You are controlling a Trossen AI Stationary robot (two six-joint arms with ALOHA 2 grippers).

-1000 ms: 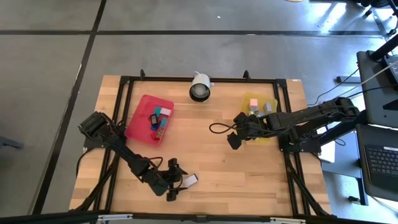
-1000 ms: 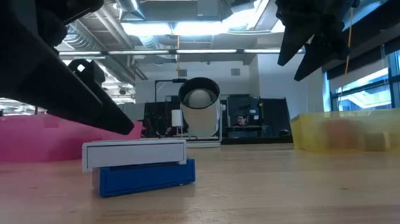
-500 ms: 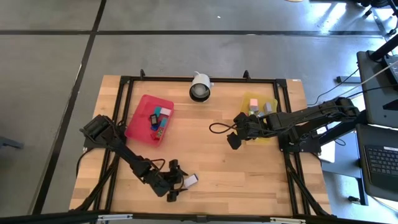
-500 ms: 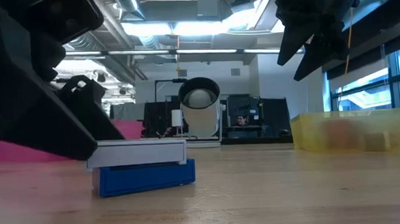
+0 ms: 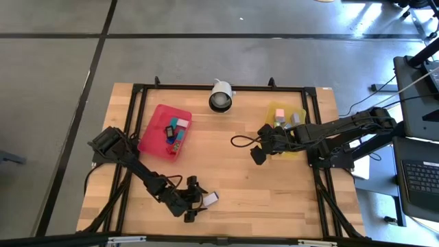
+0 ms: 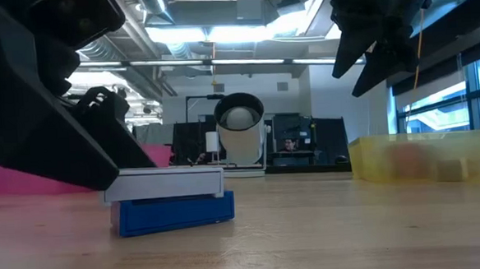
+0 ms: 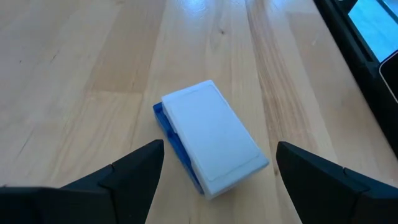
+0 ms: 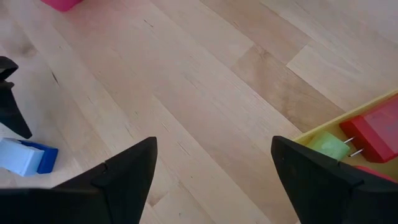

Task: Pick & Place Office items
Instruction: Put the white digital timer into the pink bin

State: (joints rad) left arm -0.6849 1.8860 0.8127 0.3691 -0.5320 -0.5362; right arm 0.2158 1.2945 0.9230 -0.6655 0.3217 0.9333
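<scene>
left gripper (image 7: 214,165) released, straddling blue-and-white piece (image 7: 208,137); pick step. next: sink, clench. right gripper (image 8: 211,168) released, idle beside yellow tray (image 8: 373,102).

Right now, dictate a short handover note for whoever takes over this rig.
Left gripper: open, low at the table's front, fingers either side of the blue and white block, not closed on it.
Right gripper: open, empty, raised beside the yellow tray.
Done: several pieces lie in the red tray and in the yellow tray.
Left: grasp the blue and white block and take it to a tray.
</scene>
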